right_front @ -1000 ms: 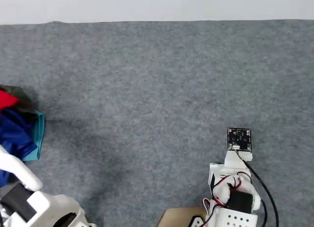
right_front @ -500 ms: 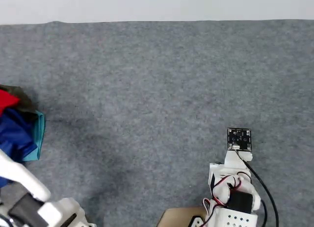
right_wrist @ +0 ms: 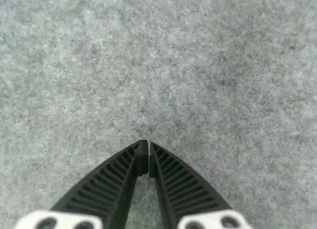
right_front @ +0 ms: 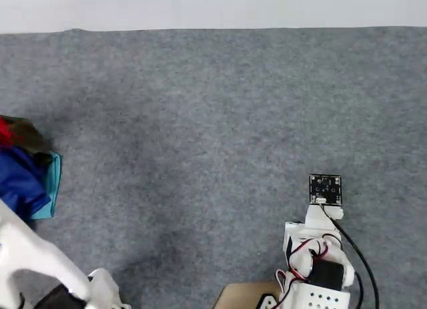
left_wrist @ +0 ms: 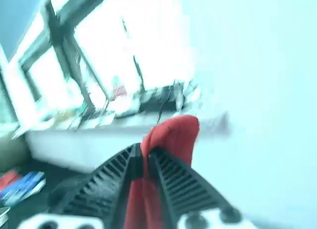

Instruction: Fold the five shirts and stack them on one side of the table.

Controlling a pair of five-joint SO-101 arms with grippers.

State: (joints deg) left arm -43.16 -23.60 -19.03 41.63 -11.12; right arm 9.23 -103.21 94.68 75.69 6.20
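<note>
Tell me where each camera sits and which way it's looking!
High view: fixed overhead, looking down on the grey mat and the shirt pile; the left arm and right arm show at the near edge.
Left wrist view: on the left arm's wrist, tipped up towards bright windows; its jaws are shut on a red shirt.
Right wrist view: on the right arm's wrist, looking down at the mat; its jaws are shut with nothing between.
Shared: the high and right wrist views both show the mat.

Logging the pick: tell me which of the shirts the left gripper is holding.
The red shirt, pinched in the left gripper; the blue shirt and teal shirt lie heaped on the table.
</note>
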